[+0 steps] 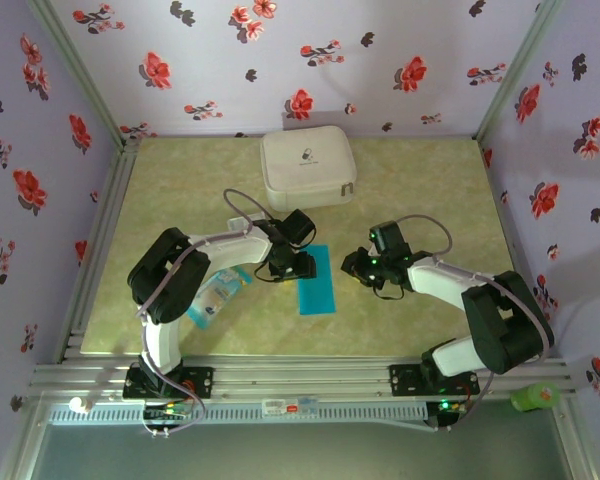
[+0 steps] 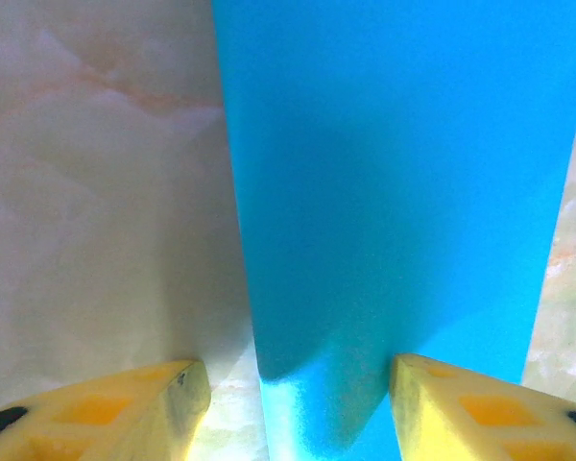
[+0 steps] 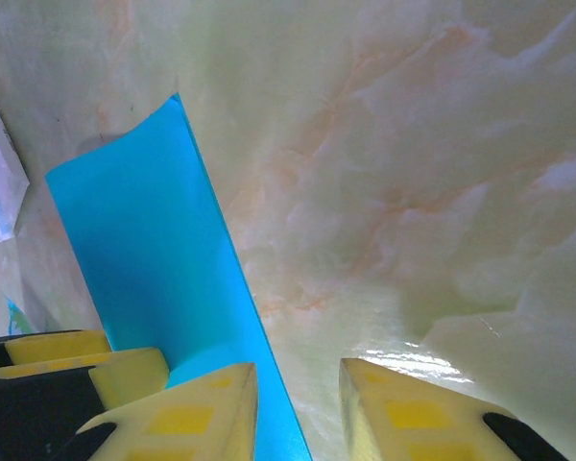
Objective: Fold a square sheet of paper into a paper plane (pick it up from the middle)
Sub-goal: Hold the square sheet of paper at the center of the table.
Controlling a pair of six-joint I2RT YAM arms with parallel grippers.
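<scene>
Lying at mid bench, folded narrow: square sheet of paper. Straddling its left edge, half open, gripping nothing: left claw. Parted slightly, empty, at its right edge: right claw. Possible hazard: skidding or skewed crease under uneven pressing.

Bare tabletop stretches right of the white case at the far edge; a plastic packet lies beside the left arm, while left gripper and right gripper flank the blue sheet.
</scene>
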